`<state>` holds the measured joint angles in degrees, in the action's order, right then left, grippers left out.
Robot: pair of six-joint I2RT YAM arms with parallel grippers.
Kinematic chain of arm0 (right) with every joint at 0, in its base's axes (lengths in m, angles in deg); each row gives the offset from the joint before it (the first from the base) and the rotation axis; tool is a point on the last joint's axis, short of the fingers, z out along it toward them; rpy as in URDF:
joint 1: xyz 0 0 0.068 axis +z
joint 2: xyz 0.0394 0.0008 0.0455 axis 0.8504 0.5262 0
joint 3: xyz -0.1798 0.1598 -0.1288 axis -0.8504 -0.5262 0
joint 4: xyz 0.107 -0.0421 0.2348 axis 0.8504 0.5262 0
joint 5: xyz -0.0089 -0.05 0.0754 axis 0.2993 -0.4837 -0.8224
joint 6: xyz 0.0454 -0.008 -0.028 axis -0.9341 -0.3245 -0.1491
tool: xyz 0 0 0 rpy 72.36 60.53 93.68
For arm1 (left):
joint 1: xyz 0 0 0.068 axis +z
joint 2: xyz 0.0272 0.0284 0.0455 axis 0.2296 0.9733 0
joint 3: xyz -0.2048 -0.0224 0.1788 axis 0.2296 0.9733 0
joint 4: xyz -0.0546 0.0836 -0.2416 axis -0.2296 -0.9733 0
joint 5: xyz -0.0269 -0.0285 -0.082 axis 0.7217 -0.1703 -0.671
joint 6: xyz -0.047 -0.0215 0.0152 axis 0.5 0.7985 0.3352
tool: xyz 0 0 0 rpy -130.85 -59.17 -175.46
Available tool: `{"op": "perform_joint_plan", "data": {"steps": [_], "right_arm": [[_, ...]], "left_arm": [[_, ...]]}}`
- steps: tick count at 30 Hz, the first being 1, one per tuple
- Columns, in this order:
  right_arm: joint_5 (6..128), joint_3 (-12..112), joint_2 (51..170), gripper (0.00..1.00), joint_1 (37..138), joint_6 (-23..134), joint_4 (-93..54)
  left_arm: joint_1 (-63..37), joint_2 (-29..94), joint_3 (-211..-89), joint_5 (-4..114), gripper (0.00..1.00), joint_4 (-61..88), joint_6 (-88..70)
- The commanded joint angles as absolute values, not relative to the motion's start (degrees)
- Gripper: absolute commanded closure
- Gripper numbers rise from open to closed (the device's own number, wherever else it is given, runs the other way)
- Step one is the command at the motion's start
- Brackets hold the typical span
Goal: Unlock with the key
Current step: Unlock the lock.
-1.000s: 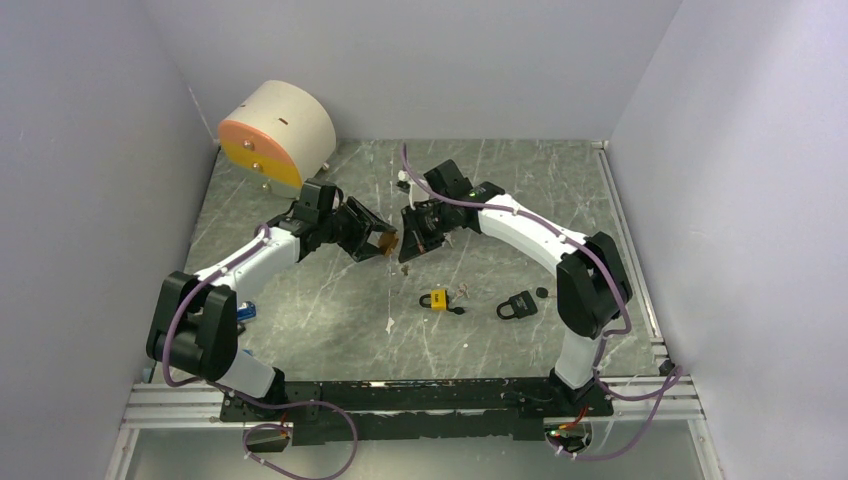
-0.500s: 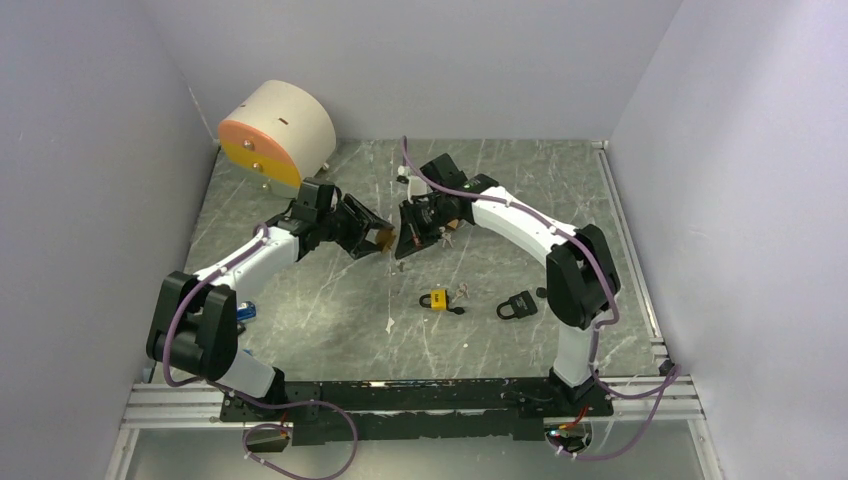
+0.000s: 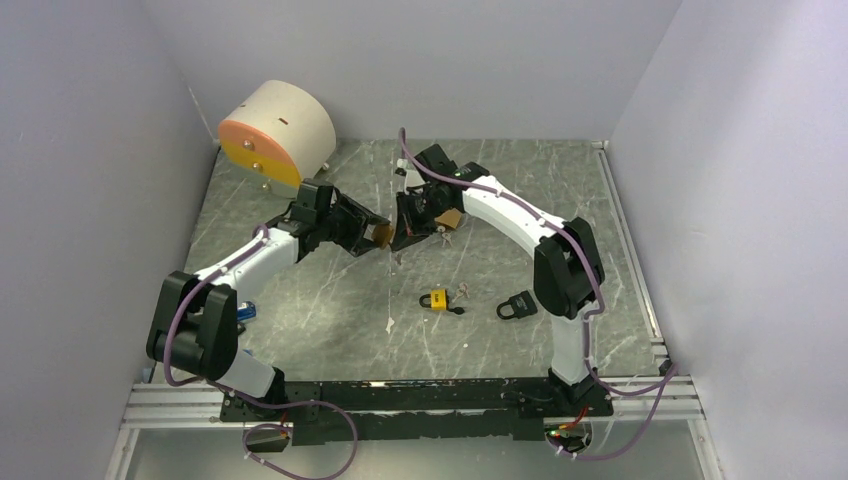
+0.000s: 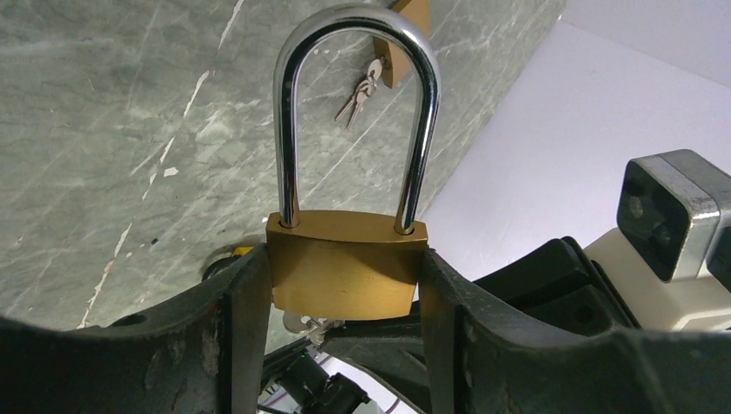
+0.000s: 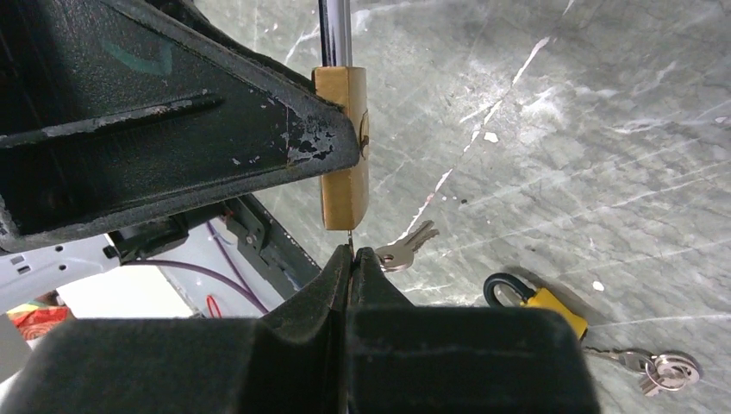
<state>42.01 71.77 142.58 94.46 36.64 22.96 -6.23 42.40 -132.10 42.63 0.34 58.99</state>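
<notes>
My left gripper [image 4: 345,285] is shut on a brass padlock [image 4: 346,274], one finger on each side of its body. The padlock's long steel shackle [image 4: 353,112] points away from the wrist and sits closed in the body. In the top view, left gripper [image 3: 372,236] and right gripper [image 3: 403,233] meet above the table's middle. My right gripper [image 5: 349,252] is shut on a thin key [image 5: 350,235]. The key's blade reaches up to the underside of the padlock [image 5: 344,147]; how deep it sits is hidden. A second key [image 5: 407,245] hangs beside it.
A yellow padlock [image 3: 434,299] with keys and a black padlock [image 3: 517,305] lie on the marble table nearer the bases. Another brass padlock [image 4: 405,21] with keys lies beyond the held one. An orange-and-beige drum [image 3: 275,135] stands at the back left corner.
The right arm has swung slightly left and back, its gripper still close against the left gripper and the padlock. The left gripper has shifted slightly back. Both grips are unchanged.
</notes>
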Motion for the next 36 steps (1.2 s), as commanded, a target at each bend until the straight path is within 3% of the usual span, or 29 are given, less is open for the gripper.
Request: {"op": "perform_joint_plan", "data": {"steps": [1,7,17,27,31,36], "right_arm": [[49.66,76.75,144.02,1.00,93.83,35.34,19.31],[52.82,78.81,144.57,1.00,94.26,38.06,19.77],[51.10,78.24,144.71,1.00,94.01,33.81,15.91],[23.62,56.79,132.42,1.00,87.96,12.14,-17.29],[19.37,46.23,128.58,1.00,86.52,-3.86,-37.83],[18.28,42.58,127.77,1.00,86.12,-11.64,-47.82]], "left_arm": [[-7.12,41.59,-134.04,35.10,0.73,1.07,61.10],[-7.11,41.50,-135.11,33.76,0.75,-1.32,60.25],[-7.11,39.29,-130.69,31.86,0.78,7.67,66.11],[-6.96,32.55,-127.47,32.28,0.87,20.15,55.65],[-6.87,29.89,-126.67,33.11,0.93,23.81,51.02],[-6.77,29.52,-126.69,32.39,0.95,27.59,47.71]]}}
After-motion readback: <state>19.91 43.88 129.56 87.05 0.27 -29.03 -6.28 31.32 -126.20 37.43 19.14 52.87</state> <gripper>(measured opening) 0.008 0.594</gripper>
